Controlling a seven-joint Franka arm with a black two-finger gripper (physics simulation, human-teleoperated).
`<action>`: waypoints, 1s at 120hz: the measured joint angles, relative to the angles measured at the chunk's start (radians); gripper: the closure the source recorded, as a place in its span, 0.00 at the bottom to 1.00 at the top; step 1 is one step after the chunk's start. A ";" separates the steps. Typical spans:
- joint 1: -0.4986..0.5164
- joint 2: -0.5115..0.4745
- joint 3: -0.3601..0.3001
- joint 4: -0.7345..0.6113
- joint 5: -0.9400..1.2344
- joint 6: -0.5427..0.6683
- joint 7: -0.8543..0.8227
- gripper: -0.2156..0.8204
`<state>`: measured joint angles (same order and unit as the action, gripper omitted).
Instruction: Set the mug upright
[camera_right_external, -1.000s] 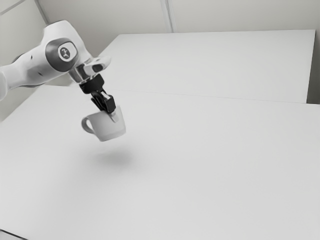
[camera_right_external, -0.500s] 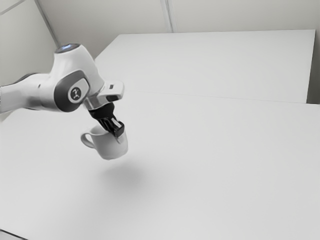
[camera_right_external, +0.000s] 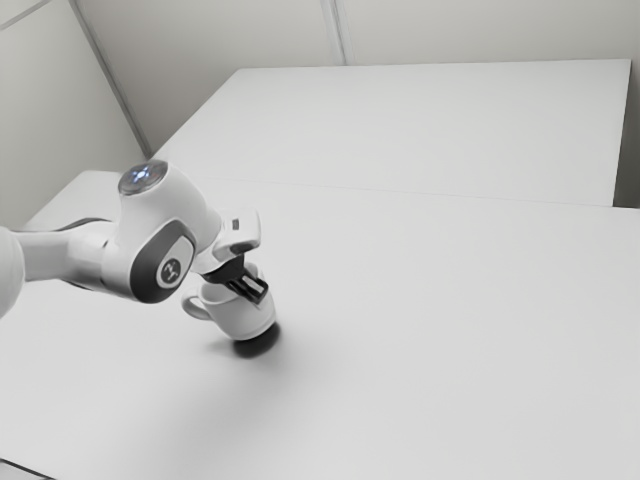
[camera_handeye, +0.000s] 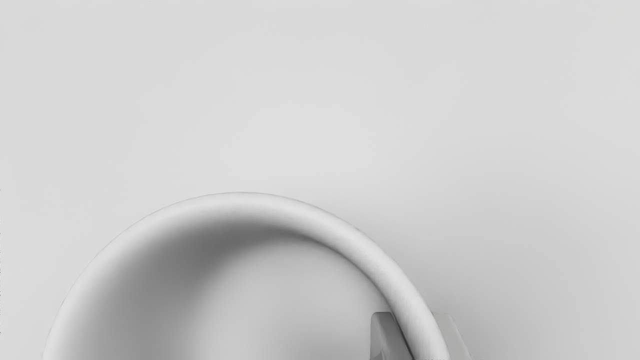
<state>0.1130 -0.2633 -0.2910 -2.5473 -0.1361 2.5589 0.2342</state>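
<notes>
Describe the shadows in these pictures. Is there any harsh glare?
Exterior view: a small dark shadow lies under the mug, with a fainter, soft-edged one spreading across the table. Wrist view: soft shading darkens part of the mug's inside, and the table dims gently beside the claw. No harsh glare in either.

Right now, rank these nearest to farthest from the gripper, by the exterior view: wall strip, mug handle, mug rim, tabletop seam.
1. Mug rim: between the fingers.
2. Mug handle: toward the exterior view's left.
3. Tabletop seam: behind the mug.
4. Wall strip: beyond the seam.
</notes>
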 joint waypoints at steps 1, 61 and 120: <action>0.000 0.001 0.000 -0.001 0.000 0.005 -0.001 0.91; 0.016 0.112 0.001 -0.014 0.100 0.122 -0.043 0.91; 0.010 0.113 0.000 0.017 0.110 0.108 -0.058 0.39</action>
<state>0.1226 -0.1501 -0.2915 -2.5305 -0.0260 2.6669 0.1765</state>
